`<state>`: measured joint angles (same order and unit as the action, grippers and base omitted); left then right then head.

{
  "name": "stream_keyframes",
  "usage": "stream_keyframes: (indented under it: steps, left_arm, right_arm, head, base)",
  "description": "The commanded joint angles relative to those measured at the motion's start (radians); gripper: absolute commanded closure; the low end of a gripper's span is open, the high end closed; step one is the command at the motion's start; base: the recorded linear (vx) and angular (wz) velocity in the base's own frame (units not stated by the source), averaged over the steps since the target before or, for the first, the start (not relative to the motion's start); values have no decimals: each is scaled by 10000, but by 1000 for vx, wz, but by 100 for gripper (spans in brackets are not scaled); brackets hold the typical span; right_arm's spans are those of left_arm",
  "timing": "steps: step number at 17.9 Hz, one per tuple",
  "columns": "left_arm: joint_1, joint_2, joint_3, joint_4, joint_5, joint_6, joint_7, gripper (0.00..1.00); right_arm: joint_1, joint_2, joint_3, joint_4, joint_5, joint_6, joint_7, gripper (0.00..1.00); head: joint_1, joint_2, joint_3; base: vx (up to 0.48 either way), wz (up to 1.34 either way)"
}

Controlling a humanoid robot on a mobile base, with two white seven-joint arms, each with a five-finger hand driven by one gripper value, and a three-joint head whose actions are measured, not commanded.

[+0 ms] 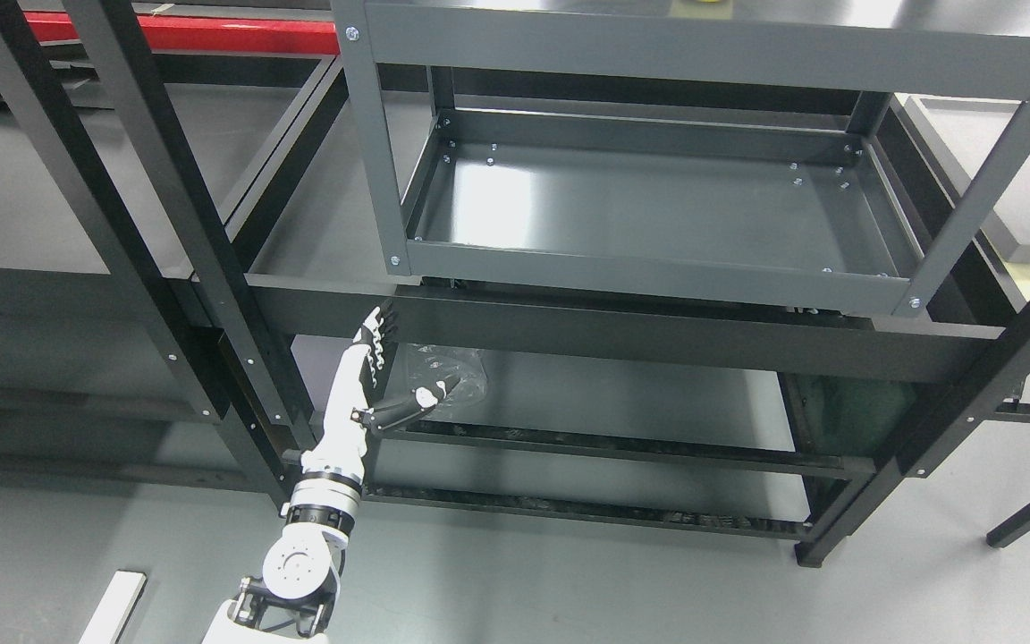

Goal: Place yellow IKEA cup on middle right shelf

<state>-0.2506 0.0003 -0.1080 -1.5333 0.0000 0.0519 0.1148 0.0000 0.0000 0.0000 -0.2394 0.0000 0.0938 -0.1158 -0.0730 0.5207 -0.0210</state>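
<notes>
1. The left hand is reaching up from the lower left on a white, jointed arm, its black-tipped fingers stretched flat and spread, the thumb jutting out to the side, gripping nothing.
2. The fingertips are sitting in front of the face of a dark, matte horizontal beam that is running across to the right of the hand.
3. Just beside the thumb, a crumpled clear plastic sheet is lying on a low grey shelf, glossy and wrinkled.
4. Above and to the right of the hand, a smooth grey metal tray shelf is showing a rectangular, raised-lip shape with small bolts at the corners, light glaring off its floor.
5. Far above the hand, at the very top edge, a sliver of yellow is peeking over the upper shelf; I cannot tell whether it is the cup.
6. Black square-section uprights are slanting down to the left of the hand, over a pale grey floor.
</notes>
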Motion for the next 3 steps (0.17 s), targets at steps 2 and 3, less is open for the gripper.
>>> stream_keyframes:
  steps: [2,3]
  left_arm:
    - [-10,172,343,-191,76,2,2,1]
    - [6,172,389,-191,107,2,2,1]
  right_arm:
    - [139,-175,169,1,-245,-2,-7,1]
    - [139,-175,169,1,-245,-2,-7,1]
  head:
    - [0,0,0]
    - [0,0,0]
  base:
    - [0,0]
    - [0,0]
